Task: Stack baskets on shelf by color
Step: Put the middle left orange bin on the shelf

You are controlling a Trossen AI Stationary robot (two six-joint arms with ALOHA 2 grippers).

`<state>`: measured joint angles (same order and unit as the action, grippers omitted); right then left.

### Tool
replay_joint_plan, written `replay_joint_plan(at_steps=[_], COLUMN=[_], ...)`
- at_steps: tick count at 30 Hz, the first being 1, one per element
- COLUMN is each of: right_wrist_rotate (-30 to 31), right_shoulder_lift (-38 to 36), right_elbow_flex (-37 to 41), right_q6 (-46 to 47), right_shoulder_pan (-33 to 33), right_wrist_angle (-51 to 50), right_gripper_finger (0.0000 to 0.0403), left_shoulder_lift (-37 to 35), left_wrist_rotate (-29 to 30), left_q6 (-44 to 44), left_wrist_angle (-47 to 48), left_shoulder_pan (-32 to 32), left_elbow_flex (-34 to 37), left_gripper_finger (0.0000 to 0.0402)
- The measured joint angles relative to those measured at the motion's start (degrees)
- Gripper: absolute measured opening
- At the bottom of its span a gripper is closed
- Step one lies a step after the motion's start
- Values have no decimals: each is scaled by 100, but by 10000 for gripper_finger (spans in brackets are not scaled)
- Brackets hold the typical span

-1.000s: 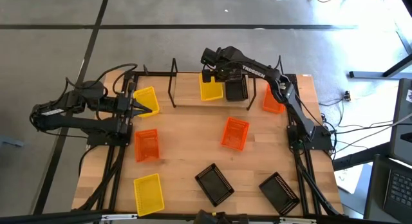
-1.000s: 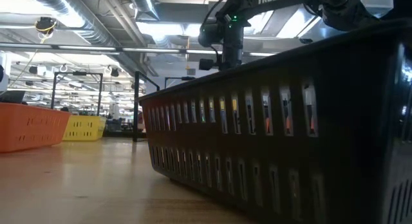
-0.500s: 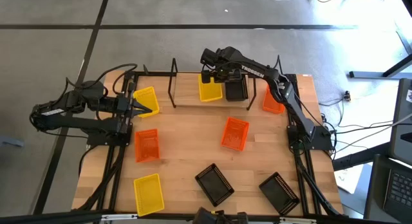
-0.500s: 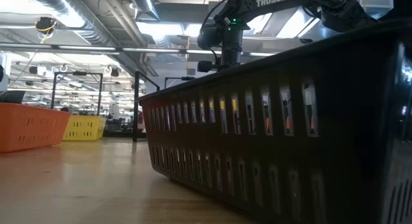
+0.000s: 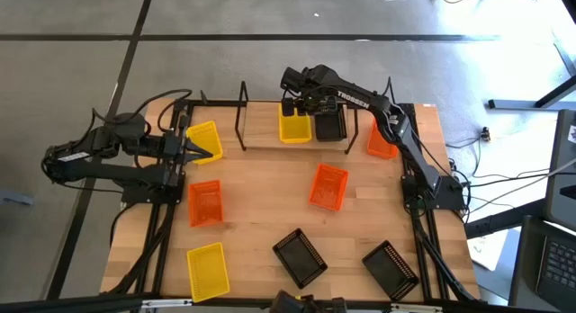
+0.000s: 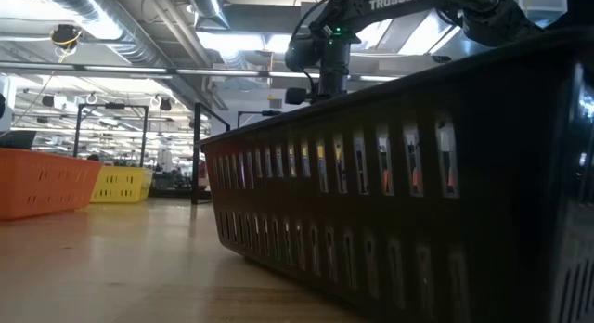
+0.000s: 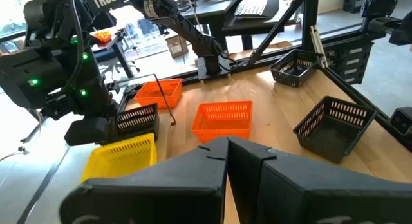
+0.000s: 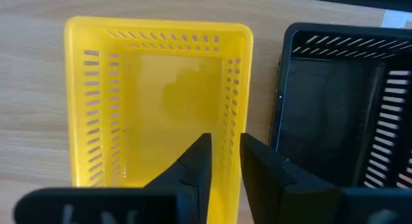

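Observation:
The shelf (image 5: 261, 138) stands at the table's far edge, with a yellow basket (image 5: 294, 129) and a black basket (image 5: 329, 124) side by side on its plank. My right gripper (image 5: 291, 107) hangs over the yellow one, part open. An orange basket (image 5: 381, 140) sits just right of the shelf. Loose on the table are two orange baskets (image 5: 328, 185) (image 5: 205, 202), two yellow (image 5: 203, 140) (image 5: 208, 268) and two black (image 5: 300, 256) (image 5: 391, 266). My left gripper (image 5: 216, 155) is shut beside the left yellow basket, at the table's left edge. My right gripper straddles the yellow basket's long side wall (image 8: 230, 130), the one next to the black basket (image 8: 335, 108). One finger (image 8: 198, 163) is inside the basket and one outside. The fingers come from above, pointing down. The basket sits flat on the shelf plank (image 8: 32, 89).
The shelf's black upright end loops (image 5: 241, 115) (image 5: 389, 102) flank the plank. The plank is bare left of the yellow basket. In the low view a black basket (image 6: 418, 202) fills the foreground. Bare tabletop (image 5: 261, 192) lies in the middle.

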<state>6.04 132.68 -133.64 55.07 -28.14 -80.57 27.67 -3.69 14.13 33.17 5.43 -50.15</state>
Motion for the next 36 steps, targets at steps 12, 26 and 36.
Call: replay_joint_plan(at_steps=[12,26,36], right_wrist_rotate=[988,1240,629], right_shoulder_lift=[-319,-1091,-1816], right_elbow_flex=[-138,-136,-138], right_q6=[-760,-2136,-4687], right_shoulder_pan=[474,1465,2176], right_wrist_angle=[-33,345,1068], right_gripper_finger=[78,78,78], left_shoulder_lift=[-1,77,86], left_wrist_rotate=[1223,1200,716], left_q6=[-1808,-4388,-5858], left_wrist_angle=[995,2111,2963], left_shoulder_pan=[2,4,2], left_elbow_flex=[-1,0,2], left_gripper_finger=[0,53,63])
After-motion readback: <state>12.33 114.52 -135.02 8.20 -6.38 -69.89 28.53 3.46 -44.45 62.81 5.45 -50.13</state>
